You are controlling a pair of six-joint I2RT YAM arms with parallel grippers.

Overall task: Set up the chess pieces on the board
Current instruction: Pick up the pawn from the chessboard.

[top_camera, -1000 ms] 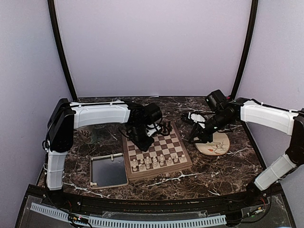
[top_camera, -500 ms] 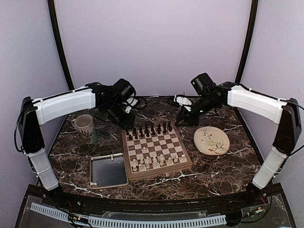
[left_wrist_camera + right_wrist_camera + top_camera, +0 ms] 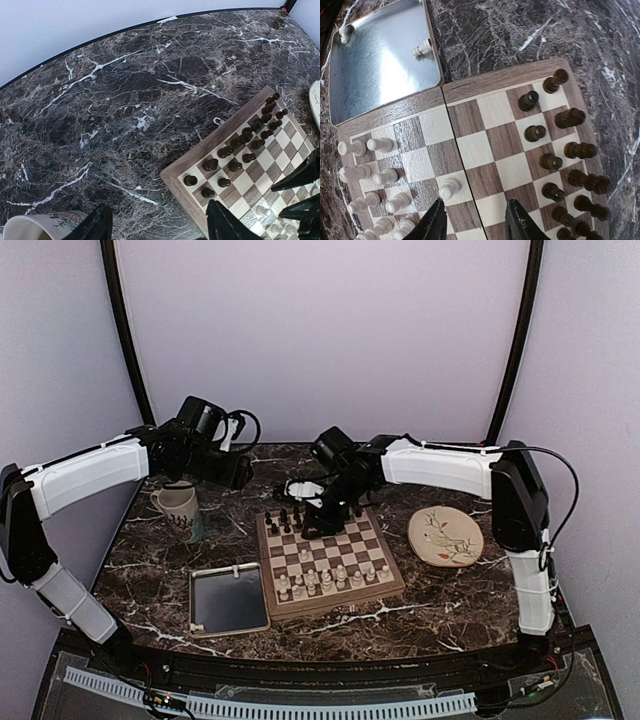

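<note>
The board [image 3: 470,127] lies mid-table, the tray [image 3: 380,65] beside it, the left claw [image 3: 159,222] gaping empty off its far corner, the right claw [image 3: 476,222] parted and empty over it, and two white pieces [image 3: 422,48] (light, hard, tippy, probably best pinched at the waist) lie in the tray.

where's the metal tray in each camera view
top external: metal tray lies lower left of centre, beside the board.
left wrist: not in it.
right wrist: tray fills the top left corner, two white pieces in it.
shared landmark: the board, in all three views.
</note>
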